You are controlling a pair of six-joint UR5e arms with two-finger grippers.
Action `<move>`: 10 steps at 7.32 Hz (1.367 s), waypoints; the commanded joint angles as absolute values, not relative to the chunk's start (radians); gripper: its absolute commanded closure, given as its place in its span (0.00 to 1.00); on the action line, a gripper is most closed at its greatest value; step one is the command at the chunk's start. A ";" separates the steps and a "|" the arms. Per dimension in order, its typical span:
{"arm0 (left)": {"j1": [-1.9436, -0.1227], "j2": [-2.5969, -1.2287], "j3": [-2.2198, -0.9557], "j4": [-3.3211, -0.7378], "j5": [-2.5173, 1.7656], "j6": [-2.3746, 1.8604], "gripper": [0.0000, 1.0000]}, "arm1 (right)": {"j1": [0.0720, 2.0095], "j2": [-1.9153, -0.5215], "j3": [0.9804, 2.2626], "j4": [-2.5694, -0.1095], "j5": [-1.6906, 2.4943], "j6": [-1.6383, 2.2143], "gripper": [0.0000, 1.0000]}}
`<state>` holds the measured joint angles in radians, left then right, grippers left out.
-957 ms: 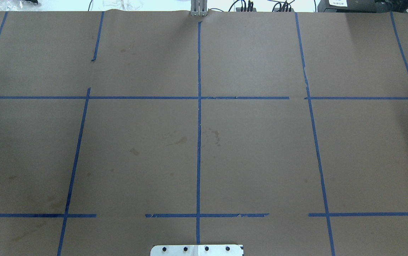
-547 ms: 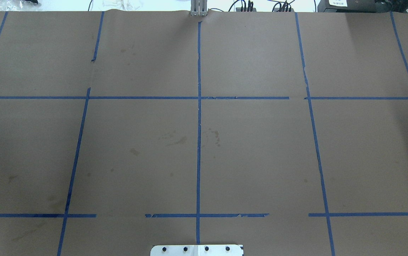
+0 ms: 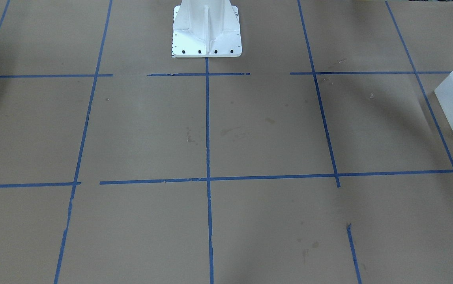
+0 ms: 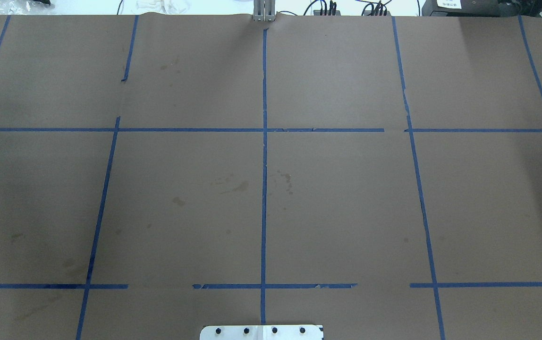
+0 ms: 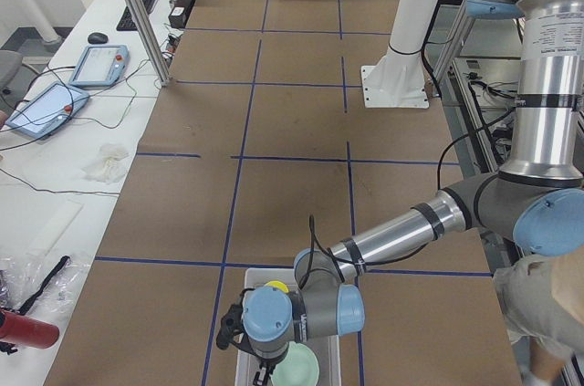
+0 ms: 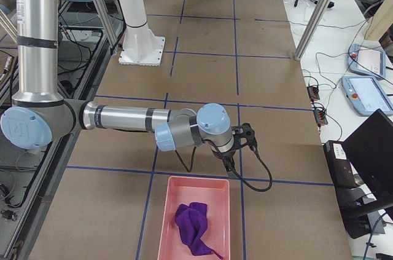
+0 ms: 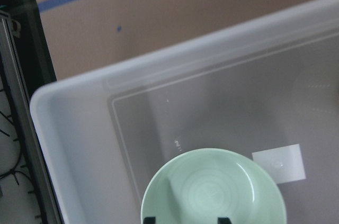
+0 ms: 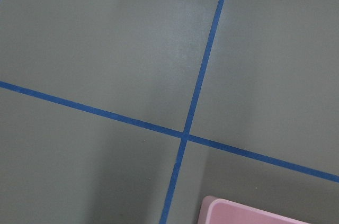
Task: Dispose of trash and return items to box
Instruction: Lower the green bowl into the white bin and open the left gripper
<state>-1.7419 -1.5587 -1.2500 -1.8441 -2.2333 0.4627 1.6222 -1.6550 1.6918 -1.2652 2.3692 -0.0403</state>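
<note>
Covering the whole desk (image 4: 346,189): matte brown paper, faintly stained, gridded with blue tape (image 4: 264,212) that is torn in spots. A white bench with cables and teach pendants (image 5: 100,62) runs along the operators' edge. White metal pedestal (image 3: 206,31), ribbed, is bolted at mid robot-side edge.

Frosted translucent box (image 5: 242,368), rounded corners, sits at the left end edge. Inside it are a glossy mint-green bowl (image 7: 212,187) and a small yellow cup (image 5: 276,287).

Pink tray (image 6: 161,223), with a crumpled purple cloth (image 6: 193,226), sits at the right end edge.

Left gripper (image 7: 183,218) hangs over the bowl, fingertips apart, gripping nothing. Right gripper (image 6: 249,136) is near the tray; cannot tell whether it is parted or closed.
</note>
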 commanded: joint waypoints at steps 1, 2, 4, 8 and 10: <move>-1.743 -1.566 -1.551 -1.657 -2.265 0.320 0.45 | 1.570 -1.658 1.736 -1.269 2.378 0.122 0.00; -1.740 -1.560 -1.680 -1.634 -2.314 0.176 0.45 | 1.563 -1.658 1.736 -1.270 2.379 0.138 0.00; -1.636 -1.565 -1.823 -1.602 -2.348 0.000 0.42 | 1.536 -1.658 1.738 -1.272 2.381 0.210 0.00; -1.456 -1.482 -1.884 -1.797 -2.349 -0.244 0.25 | 1.500 -1.617 1.740 -1.369 2.372 0.216 0.00; -1.419 -1.462 -1.893 -1.835 -2.349 -0.298 0.01 | 1.499 -1.611 1.740 -1.396 2.364 0.213 0.00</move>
<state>-1.4431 -1.4792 -1.8885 -1.8047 -2.3485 -0.2709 1.5006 -1.6162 1.7388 -1.3782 2.3681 0.2149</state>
